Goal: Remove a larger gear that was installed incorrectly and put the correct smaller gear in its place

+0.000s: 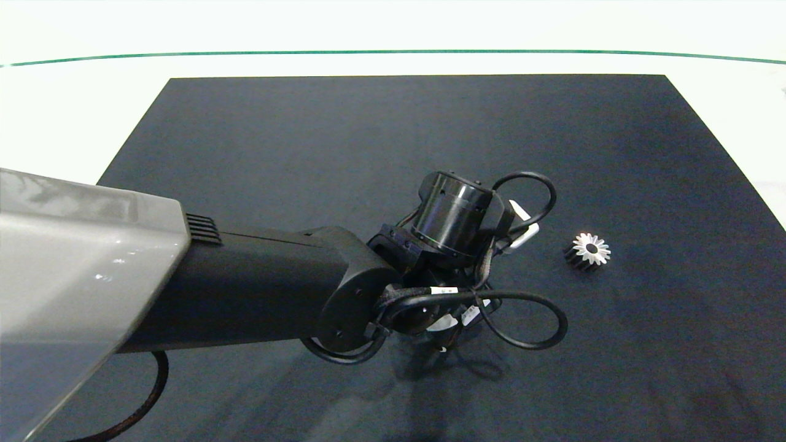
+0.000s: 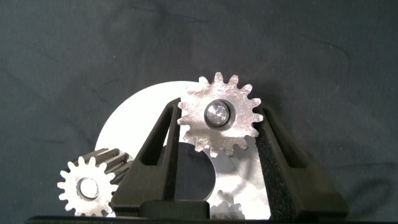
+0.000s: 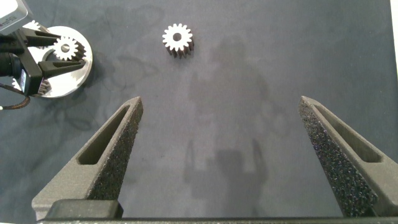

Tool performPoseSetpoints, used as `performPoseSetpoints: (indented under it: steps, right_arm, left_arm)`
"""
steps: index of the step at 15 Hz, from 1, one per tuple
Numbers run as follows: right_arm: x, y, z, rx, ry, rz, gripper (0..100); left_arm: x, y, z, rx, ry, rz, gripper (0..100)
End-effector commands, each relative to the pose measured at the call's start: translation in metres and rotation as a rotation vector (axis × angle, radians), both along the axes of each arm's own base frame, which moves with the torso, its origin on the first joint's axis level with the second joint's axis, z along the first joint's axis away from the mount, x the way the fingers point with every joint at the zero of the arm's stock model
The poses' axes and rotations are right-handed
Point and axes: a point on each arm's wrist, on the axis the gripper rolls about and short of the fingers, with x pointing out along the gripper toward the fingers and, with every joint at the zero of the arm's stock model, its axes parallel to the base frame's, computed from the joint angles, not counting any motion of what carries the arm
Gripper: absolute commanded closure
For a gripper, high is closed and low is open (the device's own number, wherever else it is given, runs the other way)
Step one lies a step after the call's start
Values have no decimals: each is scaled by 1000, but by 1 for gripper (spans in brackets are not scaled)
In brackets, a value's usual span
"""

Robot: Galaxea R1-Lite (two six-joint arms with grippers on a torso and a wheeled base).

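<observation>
The left gripper (image 2: 216, 127) pinches the larger gear (image 2: 219, 116) on its post over the round plate (image 2: 134, 118), best lifted straight up, while the smaller gear (image 1: 587, 250) lies apart on the counter (image 1: 307, 135) and the right gripper (image 3: 221, 158) hangs spread.

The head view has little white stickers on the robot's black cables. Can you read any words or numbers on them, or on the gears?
No text can be read anywhere.
White tags on the black cables: marks too small to read.
Large silver metal gear between the left gripper fingers: no marking visible.
Small pale gear lying on the dark mat: no marking visible.
Round silver base plate: plain.
</observation>
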Motion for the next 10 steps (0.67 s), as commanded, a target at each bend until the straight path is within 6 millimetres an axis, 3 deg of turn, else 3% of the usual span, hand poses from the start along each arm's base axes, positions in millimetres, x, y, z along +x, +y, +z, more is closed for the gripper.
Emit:
performPoseSetpoints:
  steps: [1,2,10]
  right_arm:
    - [1,0,0,0,5,0,0]
    - [0,0,0,0,3,0,0]
    - [0,0,0,0,2,-1,0]
  left_arm:
    - [0,0,0,-1,-4,2,84]
    - [0,0,0,-2,-4,2,0]
    - [-2,4,6,-16,-8,7,0]
